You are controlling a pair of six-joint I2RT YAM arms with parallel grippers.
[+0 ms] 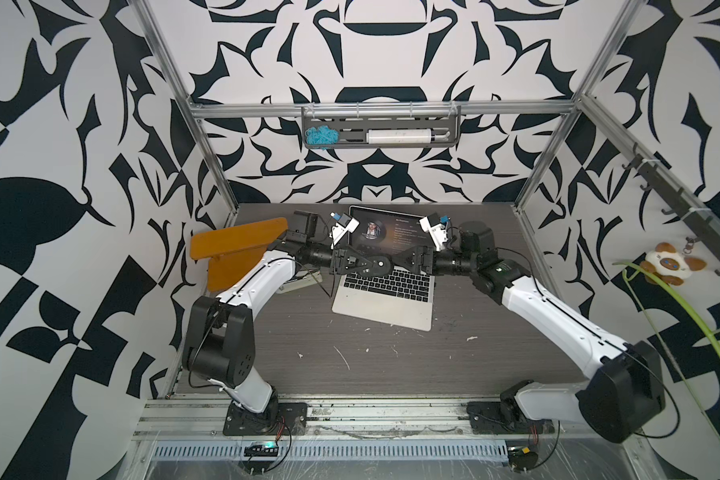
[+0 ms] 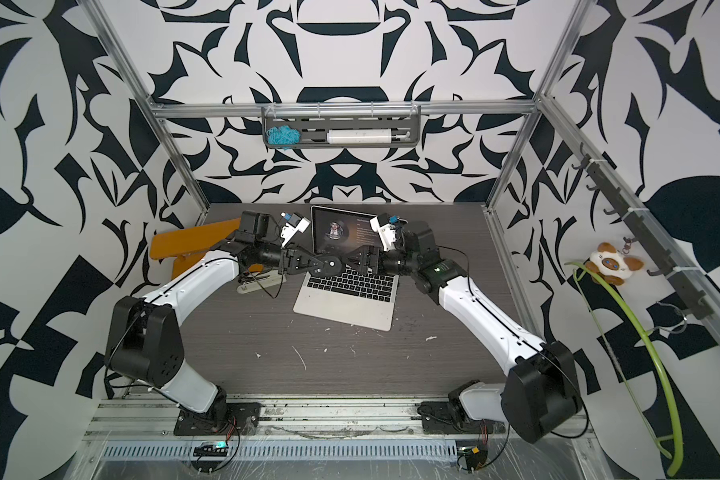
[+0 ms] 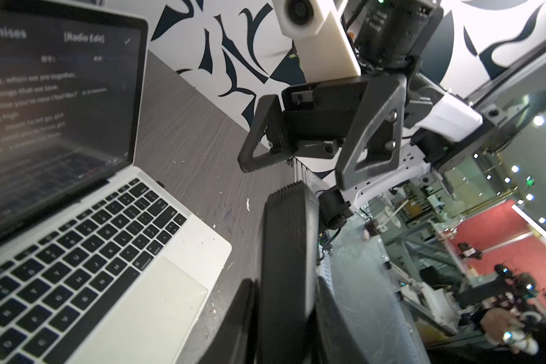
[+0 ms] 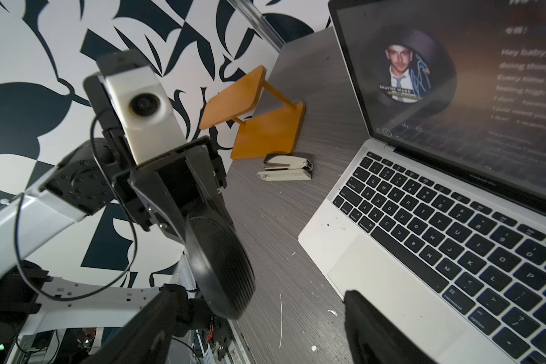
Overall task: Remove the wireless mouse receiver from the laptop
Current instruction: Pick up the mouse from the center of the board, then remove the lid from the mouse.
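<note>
The silver laptop (image 1: 383, 309) (image 2: 341, 309) lies open at the back of the table, its screen lit. My left gripper (image 1: 368, 264) (image 2: 320, 264) hovers over the keyboard's rear rows, shut on a black oval mouse (image 1: 378, 264) (image 4: 221, 268) (image 3: 287, 245). My right gripper (image 1: 400, 259) (image 3: 293, 171) faces it, a short way off, open with nothing between its fingers (image 4: 375, 331). A tiny black nub, seemingly the wireless mouse receiver (image 3: 160, 183), sticks out of the laptop's right edge near the hinge. In both top views my right arm hides it.
An orange stand (image 1: 233, 245) (image 4: 259, 119) and a cream stapler (image 4: 286, 167) (image 2: 258, 284) sit left of the laptop. A rack (image 1: 381, 133) with blue yarn hangs on the back wall. A plush toy (image 1: 670, 266) and a green hose (image 1: 691, 324) hang on the right wall.
</note>
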